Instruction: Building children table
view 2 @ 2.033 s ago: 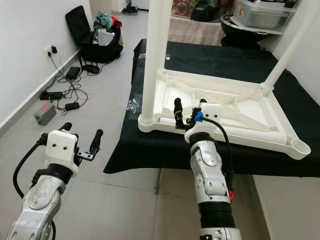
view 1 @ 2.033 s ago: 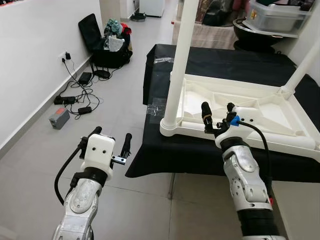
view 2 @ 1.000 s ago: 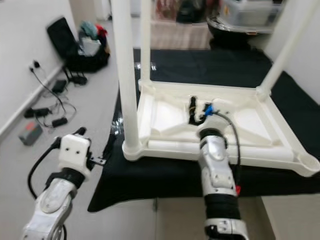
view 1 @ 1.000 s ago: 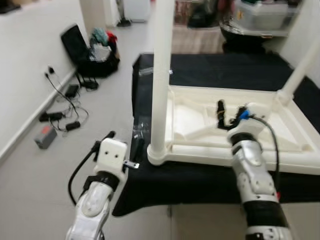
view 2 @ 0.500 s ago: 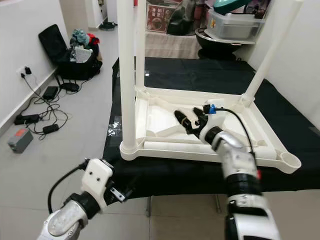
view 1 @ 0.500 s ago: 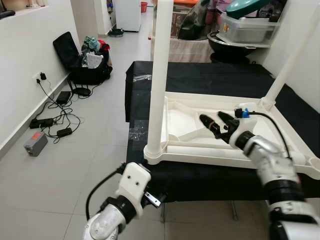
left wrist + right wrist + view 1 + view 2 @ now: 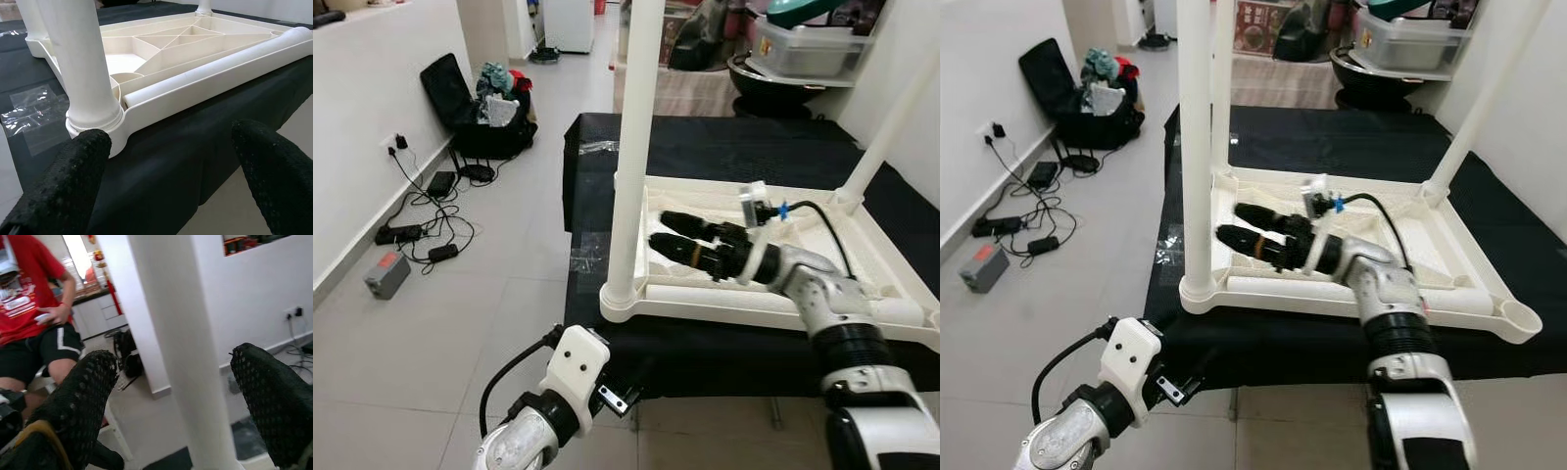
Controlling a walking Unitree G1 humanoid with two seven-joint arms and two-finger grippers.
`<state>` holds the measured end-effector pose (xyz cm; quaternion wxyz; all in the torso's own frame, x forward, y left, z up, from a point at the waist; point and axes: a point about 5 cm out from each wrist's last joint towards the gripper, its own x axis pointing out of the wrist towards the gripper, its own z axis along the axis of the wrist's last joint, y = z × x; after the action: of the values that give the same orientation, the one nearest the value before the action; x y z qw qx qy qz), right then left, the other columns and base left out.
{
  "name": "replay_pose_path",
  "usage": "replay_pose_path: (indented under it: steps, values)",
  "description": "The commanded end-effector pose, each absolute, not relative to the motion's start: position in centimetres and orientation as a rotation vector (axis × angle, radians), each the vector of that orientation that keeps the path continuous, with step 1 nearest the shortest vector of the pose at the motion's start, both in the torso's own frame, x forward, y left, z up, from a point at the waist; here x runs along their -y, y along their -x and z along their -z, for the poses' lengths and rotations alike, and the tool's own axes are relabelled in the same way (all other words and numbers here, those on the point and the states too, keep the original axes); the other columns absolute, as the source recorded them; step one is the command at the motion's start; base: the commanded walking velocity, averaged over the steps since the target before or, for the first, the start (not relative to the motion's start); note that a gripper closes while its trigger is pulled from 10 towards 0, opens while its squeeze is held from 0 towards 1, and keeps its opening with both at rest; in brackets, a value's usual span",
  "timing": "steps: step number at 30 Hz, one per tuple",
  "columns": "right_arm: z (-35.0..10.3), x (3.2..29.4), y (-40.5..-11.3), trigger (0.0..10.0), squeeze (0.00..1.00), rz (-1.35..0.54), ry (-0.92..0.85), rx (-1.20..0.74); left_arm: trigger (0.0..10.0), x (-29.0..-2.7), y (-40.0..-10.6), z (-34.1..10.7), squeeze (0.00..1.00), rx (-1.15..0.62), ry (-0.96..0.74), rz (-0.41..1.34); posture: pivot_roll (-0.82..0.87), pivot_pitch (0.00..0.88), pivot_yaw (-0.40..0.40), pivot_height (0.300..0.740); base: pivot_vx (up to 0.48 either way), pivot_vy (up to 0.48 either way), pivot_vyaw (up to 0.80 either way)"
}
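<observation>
The upturned white plastic children's table is lying centre-right of frame on a black-draped platform, w/ its near-corner white cylindrical leg standing upright. The right gripper, fingers apart, is reaching toward that leg. Prob. step: grasping/seating the leg; next move needs closing round it. The left gripper, also spread, is hovering low-left by the cloth edge.

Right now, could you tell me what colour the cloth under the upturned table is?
Black: the cloth shows best in the left eye view.
</observation>
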<state>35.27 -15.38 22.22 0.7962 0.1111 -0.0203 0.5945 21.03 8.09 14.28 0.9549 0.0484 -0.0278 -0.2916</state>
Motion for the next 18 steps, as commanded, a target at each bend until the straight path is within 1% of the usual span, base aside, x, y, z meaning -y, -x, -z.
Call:
replay_pose_path:
  steps: [1, 3, 4, 6, 8, 11, 18]
  values:
    - [-23.0, 15.0, -35.1, 10.0, 0.0, -1.338, -0.226, 0.076, 10.0, -8.0, -20.8, -14.2, 0.0, 0.045, -0.096, 0.606, 0.13, 0.098, -0.075, 0.74, 0.0, 0.0, 0.0]
    - [-23.1, 14.8, -35.0, 10.0, 0.0, -1.371, -0.23, 0.081, 10.0, -8.0, -20.7, -14.2, 0.0, 0.045, -0.095, 0.606, 0.13, 0.098, -0.075, 0.74, 0.0, 0.0, 0.0]
    - [-23.0, 14.1, -34.8, 10.0, 0.0, -1.404, -0.199, 0.076, 10.0, -8.0, -20.7, -14.2, 0.0, 0.045, -0.095, 0.609, 0.13, 0.093, -0.073, 0.74, 0.0, 0.0, 0.0]
    - [-23.0, 14.1, -34.8, 10.0, 0.0, -1.404, -0.199, 0.076, 10.0, -8.0, -20.7, -14.2, 0.0, 0.045, -0.095, 0.609, 0.13, 0.093, -0.073, 0.74, 0.0, 0.0, 0.0]
    - [-22.9, 13.7, -34.9, 10.0, 0.0, -1.392, -0.176, 0.072, 10.0, -7.9, -20.7, -14.2, 0.0, 0.045, -0.095, 0.61, 0.13, 0.09, -0.074, 0.74, 0.0, 0.0, 0.0]
    - [-21.9, 11.7, -35.2, 10.0, 0.0, -1.331, -0.1, 0.06, 10.0, -7.9, -20.7, -14.3, 0.0, 0.046, -0.092, 0.611, 0.13, 0.088, -0.075, 0.74, 0.0, 0.0, 0.0]
    - [-21.9, 10.1, -35.6, 10.0, 0.0, -1.273, -0.063, 0.071, 10.0, -7.9, -20.6, -14.2, 0.0, 0.045, -0.094, 0.614, 0.13, 0.081, -0.075, 0.74, 0.0, 0.0, 0.0]
